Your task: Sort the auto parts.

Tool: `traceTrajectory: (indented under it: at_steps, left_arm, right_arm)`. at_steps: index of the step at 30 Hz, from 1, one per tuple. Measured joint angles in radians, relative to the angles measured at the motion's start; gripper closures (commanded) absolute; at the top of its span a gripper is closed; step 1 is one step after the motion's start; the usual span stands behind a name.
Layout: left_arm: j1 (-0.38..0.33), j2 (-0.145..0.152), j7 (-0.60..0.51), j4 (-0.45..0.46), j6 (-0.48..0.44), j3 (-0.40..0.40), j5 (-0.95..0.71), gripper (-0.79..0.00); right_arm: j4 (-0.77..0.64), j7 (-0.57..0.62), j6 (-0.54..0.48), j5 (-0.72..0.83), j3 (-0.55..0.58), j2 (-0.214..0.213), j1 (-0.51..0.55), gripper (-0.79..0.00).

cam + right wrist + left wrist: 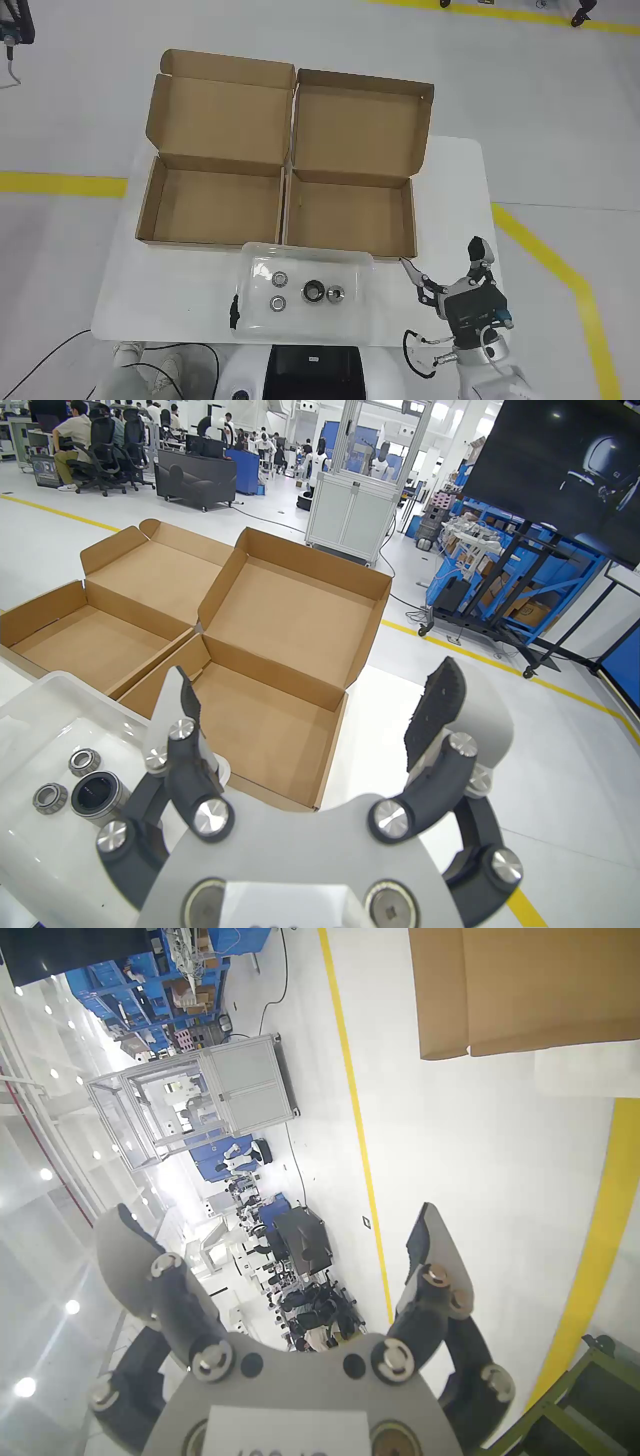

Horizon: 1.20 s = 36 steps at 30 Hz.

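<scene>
A clear plastic tray (352, 318) at the table's front edge holds several metal parts: two small bearing rings (281, 277) (278, 302), a larger dark bearing (313, 291) and a round metal part (335, 293). My right gripper (442, 255) hangs open and empty to the right of the tray. In the right wrist view the right gripper (312, 685) sits above the table, with the tray (65, 680), two rings (85, 761) (50, 797) and the large bearing (97, 795) off to one side. My left gripper (272, 1220) is open, holds nothing and faces the room's floor.
Two open cardboard boxes stand side by side behind the tray, the left box (210, 205) and the right box (348, 218), with lids folded back. Both interiors look bare. The white table (455, 200) has free room right of the boxes. A cardboard edge (525, 988) shows near the left gripper.
</scene>
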<state>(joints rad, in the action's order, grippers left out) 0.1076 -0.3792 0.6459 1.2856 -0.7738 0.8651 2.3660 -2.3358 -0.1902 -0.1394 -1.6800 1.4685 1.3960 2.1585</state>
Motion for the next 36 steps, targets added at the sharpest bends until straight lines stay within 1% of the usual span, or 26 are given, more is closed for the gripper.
traceTrajectory:
  at_steps: [11, 13, 19, 26, 30, 36]
  left_arm:
    - [0.0, 0.0, 0.0, 0.0, 0.0, 0.0, 0.0, -0.785]
    - [0.0, 0.0, 0.0, 0.0, 0.0, 0.0, 0.0, -0.785]
    - [0.0, 0.0, 0.0, 0.0, 0.0, 0.0, 0.0, -0.785]
    - [0.0, 0.0, 0.0, 0.0, 0.0, 0.0, 0.0, -0.785]
    - [0.0, 0.0, 0.0, 0.0, 0.0, 0.0, 0.0, -0.785]
    - [0.0, 0.0, 0.0, 0.0, 0.0, 0.0, 0.0, -0.785]
  right_arm:
    - [0.0, 0.0, 0.0, 0.0, 0.0, 0.0, 0.0, -0.785]
    - [0.011, 0.014, -0.014, -0.003, -0.006, -0.001, -0.014, -0.785]
    - [0.058, 0.128, -0.133, 0.012, -0.052, -0.009, -0.107, -0.785]
    - [0.13, 0.278, -0.236, 0.015, -0.128, -0.013, -0.241, -0.785]
    - [0.185, 0.333, -0.293, 0.042, -0.171, -0.015, -0.323, -0.785]
    - [0.273, 0.381, -0.435, 0.117, -0.226, -0.019, -0.432, -0.785]
